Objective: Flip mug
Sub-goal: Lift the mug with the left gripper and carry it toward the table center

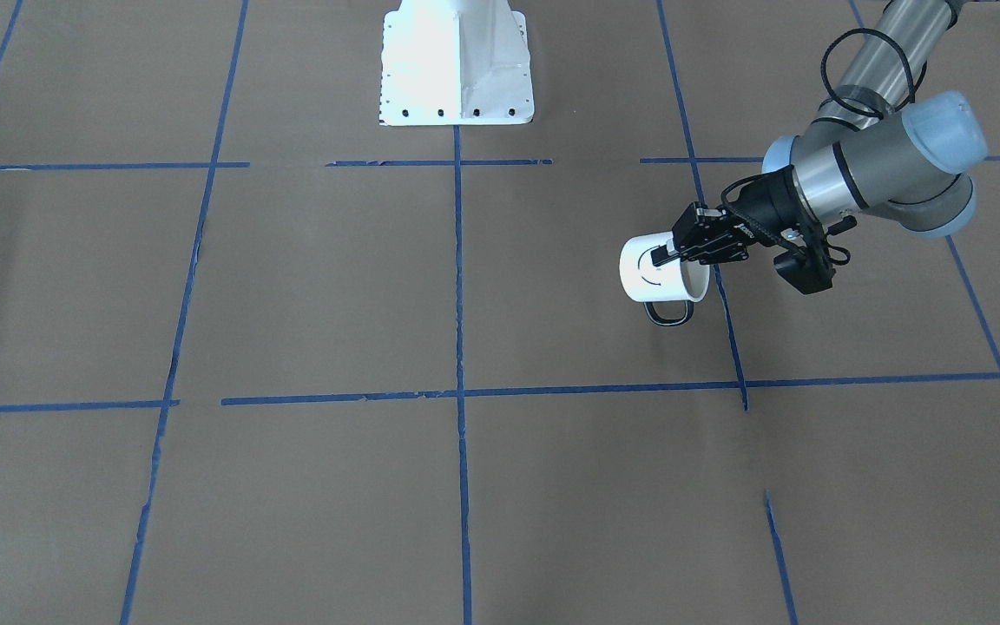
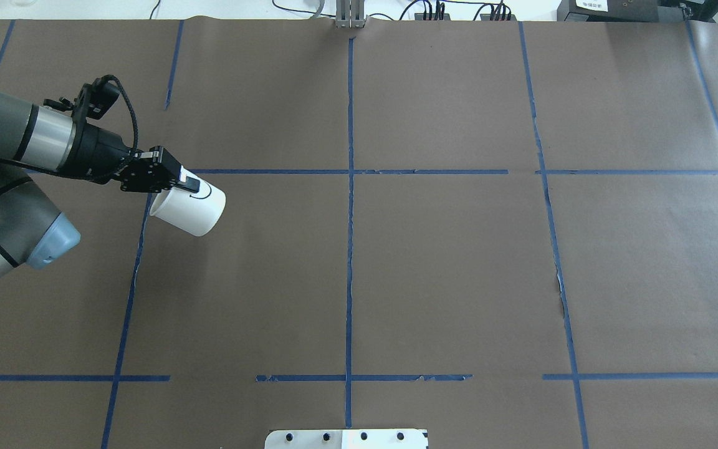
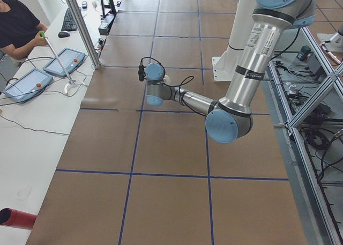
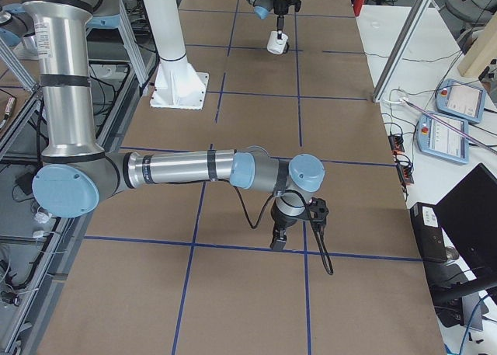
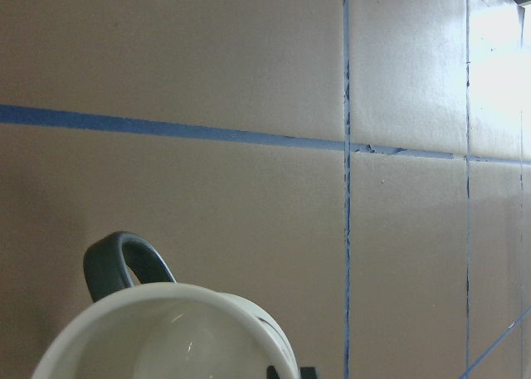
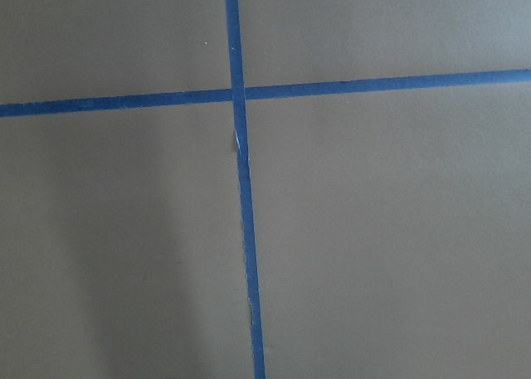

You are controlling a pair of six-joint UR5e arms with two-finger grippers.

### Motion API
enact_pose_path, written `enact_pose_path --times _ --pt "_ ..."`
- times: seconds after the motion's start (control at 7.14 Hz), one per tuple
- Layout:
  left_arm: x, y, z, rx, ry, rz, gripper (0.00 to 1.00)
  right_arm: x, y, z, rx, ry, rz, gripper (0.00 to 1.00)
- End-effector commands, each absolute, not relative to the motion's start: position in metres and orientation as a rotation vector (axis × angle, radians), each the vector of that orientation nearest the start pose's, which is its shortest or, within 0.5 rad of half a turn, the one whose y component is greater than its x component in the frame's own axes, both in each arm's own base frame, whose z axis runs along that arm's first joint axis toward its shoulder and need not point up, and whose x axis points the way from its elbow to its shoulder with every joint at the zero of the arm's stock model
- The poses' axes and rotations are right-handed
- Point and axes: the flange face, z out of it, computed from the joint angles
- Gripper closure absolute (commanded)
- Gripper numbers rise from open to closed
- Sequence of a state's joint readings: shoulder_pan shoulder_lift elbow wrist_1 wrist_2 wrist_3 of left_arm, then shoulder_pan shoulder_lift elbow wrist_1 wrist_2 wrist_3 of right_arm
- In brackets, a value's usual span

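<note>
The small white mug (image 1: 649, 271) with a smiley face and a black loop handle (image 1: 669, 313) is tipped on its side, its mouth toward my left gripper (image 1: 669, 254). That gripper is shut on the mug's rim, with one finger over the outside wall. In the overhead view the mug (image 2: 192, 210) sits at the tip of the left gripper (image 2: 188, 184), base pointing right. The left wrist view shows the mug's rim (image 5: 166, 325) and handle (image 5: 124, 261) at the bottom. The mug is held up clear of the table. My right gripper (image 4: 279, 238) hangs low over the table; I cannot tell whether it is open or shut.
The white robot base (image 1: 457, 69) stands at the table's middle edge. Brown paper with blue tape lines (image 2: 349, 249) covers the table. An operator (image 3: 19, 25) sits by control tablets (image 3: 64, 62) at the far side. A metal post (image 3: 80, 25) stands at that edge.
</note>
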State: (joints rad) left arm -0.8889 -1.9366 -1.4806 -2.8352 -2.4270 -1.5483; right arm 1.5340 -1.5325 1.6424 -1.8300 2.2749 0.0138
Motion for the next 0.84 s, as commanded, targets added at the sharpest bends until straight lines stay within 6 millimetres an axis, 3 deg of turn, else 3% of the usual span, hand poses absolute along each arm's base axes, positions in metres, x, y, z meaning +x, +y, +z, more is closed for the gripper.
enact_pose_path --times 0.0,0.28,0.7 --pt "0.343 -0.515 0.306 0.05 1.526 -0.082 1.0 0.051 -0.496 0.635 -0.162 -0.699 0.031 0.0" --pt "0.377 -0.511 0.257 0.09 1.464 -0.102 1.0 0.051 -0.496 0.634 -0.16 -0.699 0.03 0.0" --pt "0.42 -0.511 0.155 0.107 1.291 -0.115 1.0 0.051 -0.496 0.635 -0.162 -0.699 0.031 0.0"
